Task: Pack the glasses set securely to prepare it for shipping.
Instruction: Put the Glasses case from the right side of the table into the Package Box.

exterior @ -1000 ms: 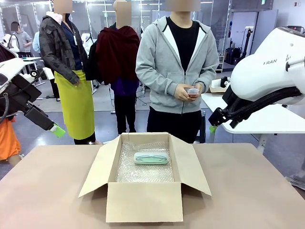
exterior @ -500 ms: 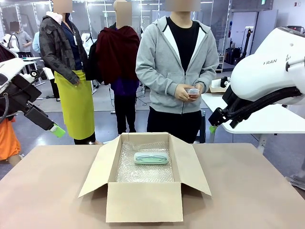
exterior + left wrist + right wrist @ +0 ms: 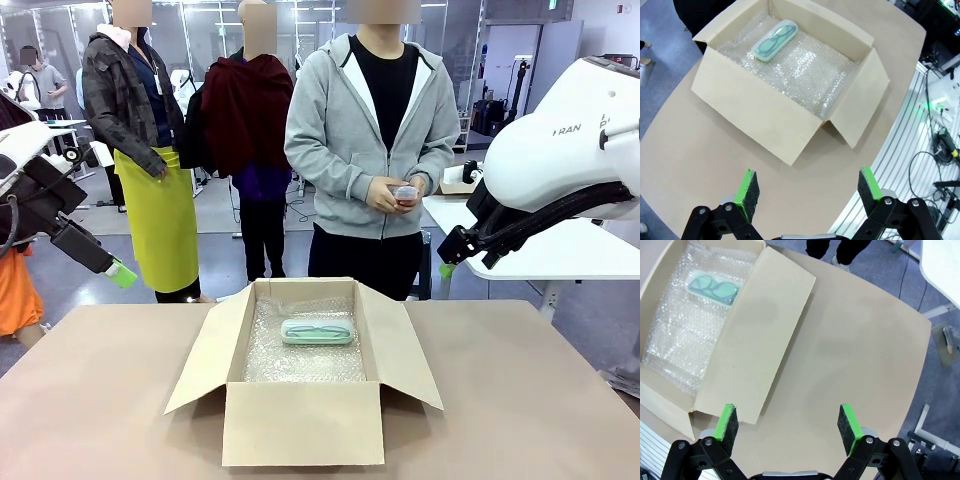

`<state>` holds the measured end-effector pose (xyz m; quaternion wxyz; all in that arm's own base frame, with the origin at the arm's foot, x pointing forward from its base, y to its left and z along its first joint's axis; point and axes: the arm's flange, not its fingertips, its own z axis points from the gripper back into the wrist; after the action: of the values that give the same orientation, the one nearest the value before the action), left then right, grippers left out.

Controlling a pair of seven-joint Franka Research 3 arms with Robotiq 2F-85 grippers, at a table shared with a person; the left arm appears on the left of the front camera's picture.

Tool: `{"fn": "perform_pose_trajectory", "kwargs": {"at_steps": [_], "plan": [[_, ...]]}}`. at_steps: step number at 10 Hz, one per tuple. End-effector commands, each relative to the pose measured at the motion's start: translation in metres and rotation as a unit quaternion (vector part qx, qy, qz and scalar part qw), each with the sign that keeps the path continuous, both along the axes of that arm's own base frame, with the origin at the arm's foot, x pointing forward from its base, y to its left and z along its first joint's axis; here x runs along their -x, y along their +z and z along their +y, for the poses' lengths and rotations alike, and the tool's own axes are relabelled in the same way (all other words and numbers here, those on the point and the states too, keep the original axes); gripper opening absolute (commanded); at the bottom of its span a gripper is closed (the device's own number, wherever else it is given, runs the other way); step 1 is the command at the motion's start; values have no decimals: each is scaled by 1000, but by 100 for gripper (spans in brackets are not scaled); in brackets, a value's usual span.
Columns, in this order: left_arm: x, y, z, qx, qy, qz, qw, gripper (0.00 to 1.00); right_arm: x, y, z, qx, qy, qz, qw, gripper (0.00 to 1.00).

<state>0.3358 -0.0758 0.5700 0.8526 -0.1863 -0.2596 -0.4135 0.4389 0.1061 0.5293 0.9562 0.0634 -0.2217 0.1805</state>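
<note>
Front view: the cardboard box (image 3: 300, 420) sits open at the middle of the table (image 3: 520, 400), all flaps folded outward and its floor lined with bubble wrap (image 3: 300, 365). The mint-green case (image 3: 317, 331) lies flat on that wrap toward the box's 12 o'clock wall, long side running from 9 to 3 o'clock, with the glasses frame showing through the lid. At 12 o'clock beyond the table a person in a grey hoodie stands holding a small pinkish thing, the pink case (image 3: 404, 192) as far as I can tell, in both hands (image 3: 383, 196) at waist height, well apart from the box.

My left gripper (image 3: 120, 273) hangs in the air at 9 o'clock of the picture, off the table's far left corner. My right gripper (image 3: 446, 268) hangs at 3 o'clock, past the far right edge.

From my left wrist, my two green pads (image 3: 747, 187) stand spread wide with nothing between them, and the box lies at 12 o'clock, the mint-green case at 11. From my right wrist, my fingers (image 3: 847, 422) are likewise spread and empty above bare tabletop, with the box at 10 o'clock.
</note>
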Motion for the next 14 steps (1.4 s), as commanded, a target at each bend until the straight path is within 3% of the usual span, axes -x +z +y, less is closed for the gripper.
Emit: {"fn": "perform_pose_trajectory", "kwargs": {"at_steps": [1, 14], "plan": [[0, 1, 2, 9, -13, -2, 1000, 100, -1, 1, 0, 2, 7, -1, 1000, 100], [0, 1, 2, 9, -13, -2, 1000, 100, -1, 1, 0, 2, 7, -1, 1000, 100]]}}
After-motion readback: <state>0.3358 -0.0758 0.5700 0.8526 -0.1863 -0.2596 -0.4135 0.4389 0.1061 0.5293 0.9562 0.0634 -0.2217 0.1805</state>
